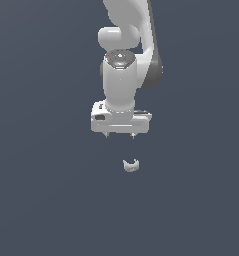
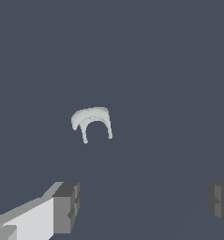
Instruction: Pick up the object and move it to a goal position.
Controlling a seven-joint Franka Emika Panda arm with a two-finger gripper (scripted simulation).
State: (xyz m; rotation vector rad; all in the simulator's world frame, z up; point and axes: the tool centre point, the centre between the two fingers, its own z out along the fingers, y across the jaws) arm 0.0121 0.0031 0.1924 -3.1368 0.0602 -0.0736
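**A:** Status on your gripper (image 1: 120, 135)?

**B:** Spread wide, nothing between the fingers. In the wrist view you see one finger pad (image 2: 66, 207) at one edge and the other at the opposite edge, bare floor (image 2: 169, 70) between them. The gap is far wider than the object.

**A:** And the object?

**B:** The object (image 1: 131, 165) sits on the floor, below the gripper and a bit toward the exterior view's right. Not touching, clear gap to the fingertips. Wrist view shows it (image 2: 91, 123) ahead of the fingers, not between them, arched with two prongs.

**A:** So progress?

**B:** Early, I'd say. Nothing grasped, nothing lifted. You're hovering above it and slightly off line.

**A:** What's left?

**B:** Pretty much everything: centre over the object, descend, close, lift, carry to the goal. No goal marker shows in either view, so I can't tell you where that is.

**A:** Risks?

**B:** It's tiny and rounded. My guess is you'll knock it aside if a finger lands on it, so line up before you descend.
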